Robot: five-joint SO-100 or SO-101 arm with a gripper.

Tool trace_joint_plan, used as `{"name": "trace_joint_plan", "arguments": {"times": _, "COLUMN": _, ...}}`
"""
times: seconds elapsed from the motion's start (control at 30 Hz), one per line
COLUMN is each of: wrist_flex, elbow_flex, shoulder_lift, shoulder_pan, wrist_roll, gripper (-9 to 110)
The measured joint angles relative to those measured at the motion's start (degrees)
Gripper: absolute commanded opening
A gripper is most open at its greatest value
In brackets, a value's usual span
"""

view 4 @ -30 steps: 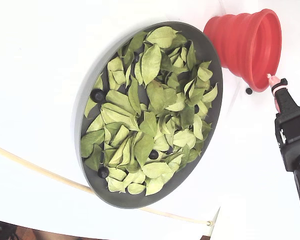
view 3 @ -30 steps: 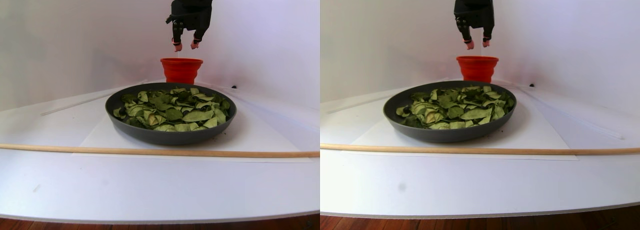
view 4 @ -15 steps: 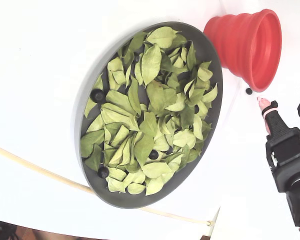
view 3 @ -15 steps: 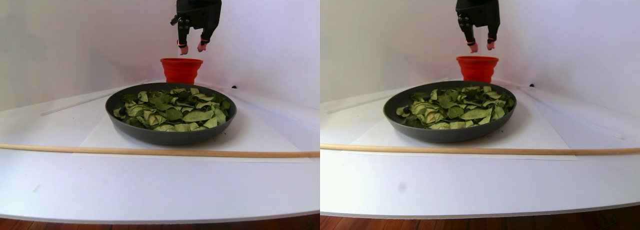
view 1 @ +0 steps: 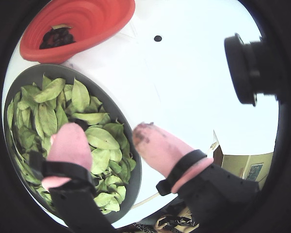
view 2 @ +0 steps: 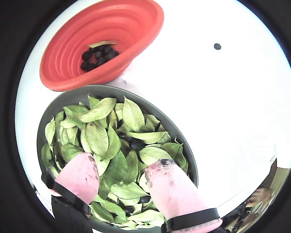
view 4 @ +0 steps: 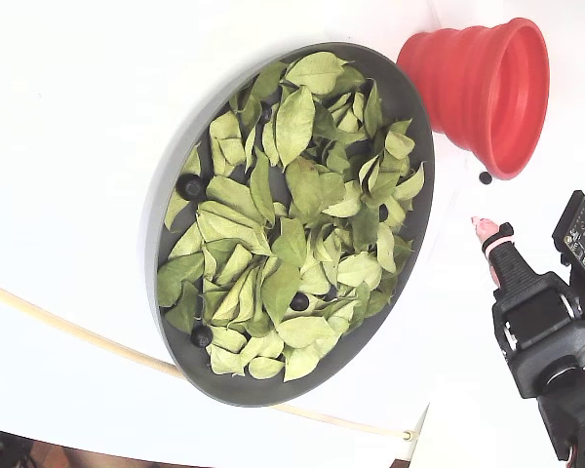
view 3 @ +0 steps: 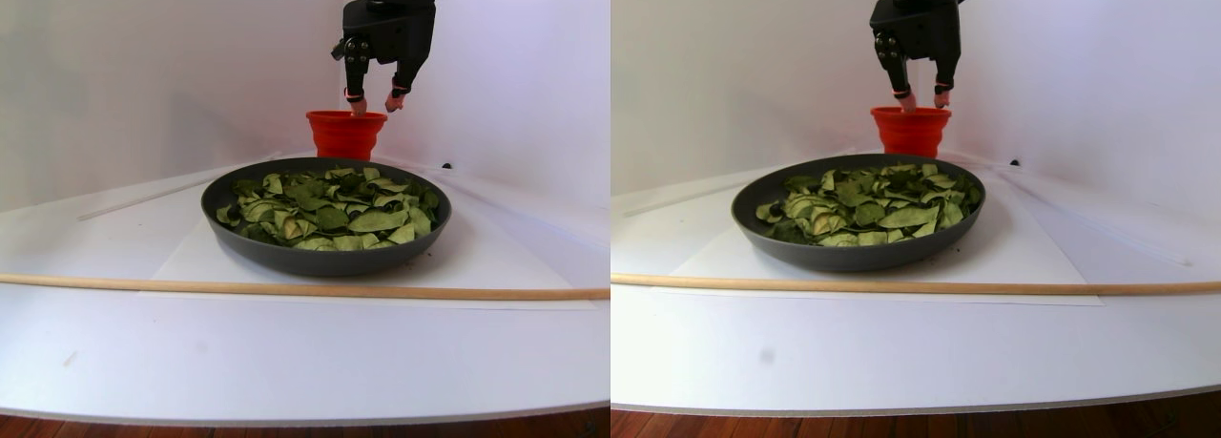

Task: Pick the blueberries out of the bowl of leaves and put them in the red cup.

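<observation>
A: Wrist views?
B: Gripper (view 2: 121, 177) spread, nothing btwn the pink fingertips (view 2: 80, 177). Blueberries (view 2: 98, 54) piled inside the red cup (view 2: 68, 63) w/ one leaf; another berry (view 2: 136, 143) lies among the leaves (view 2: 99, 138) in the bowl (view 2: 189, 160).
A: Stereo pair?
B: Gripper (view 3: 374, 103) hangs above the cup (view 3: 345, 135), cup just behind the bowl (view 3: 324, 257).
A: Fixed view?
B: Berries (view 4: 190, 186) near the bowl's (view 4: 414, 205) left rim, cup (view 4: 478, 93) at upper right; wooden stick (view 4: 68, 330) by the bowl's lower edge.

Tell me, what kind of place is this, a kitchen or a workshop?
Probably a home robot test bench, not a kitchen: a white table with white backdrop walls, a bowl of leaves as practice material, and wooden flooring below the table's edge.
</observation>
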Motion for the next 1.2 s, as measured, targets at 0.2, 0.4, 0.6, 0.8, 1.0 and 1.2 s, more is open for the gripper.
{"name": "trace_joint_plan", "arguments": {"times": 0.2, "wrist_flex": -0.8, "elbow_flex": 1.0, "shoulder_lift": 0.0, "shoulder_pan": 0.4, "wrist_roll": 0.8, "gripper": 18}}
{"name": "trace_joint_plan", "arguments": {"times": 0.4, "wrist_flex": -4.0, "elbow_flex": 1.3, "shoulder_lift": -0.1, "shoulder_pan": 0.5, "wrist_roll": 1.4, "gripper": 18}}
{"name": "trace_joint_plan", "arguments": {"times": 0.6, "wrist_flex": -6.2, "elbow_flex": 1.6, "shoulder_lift": -2.8, "shoulder_pan": 0.5, "wrist_roll": 1.4, "gripper": 18}}
{"name": "trace_joint_plan", "arguments": {"times": 0.8, "wrist_flex": -7.4, "elbow_flex": 1.6, "shoulder_lift": -6.5, "shoulder_pan": 0.5, "wrist_roll": 2.0, "gripper": 18}}
{"name": "trace_joint_plan", "arguments": {"times": 1.0, "wrist_flex": -9.1, "elbow_flex": 1.6, "shoulder_lift": -9.8, "shoulder_pan": 0.5, "wrist_roll": 2.3, "gripper": 18}}
{"name": "trace_joint_plan", "arguments": {"times": 1.2, "wrist_flex": -10.4, "elbow_flex": 0.7, "shoulder_lift": -12.5, "shoulder_pan": 0.5, "wrist_roll": 3.1, "gripper": 18}}
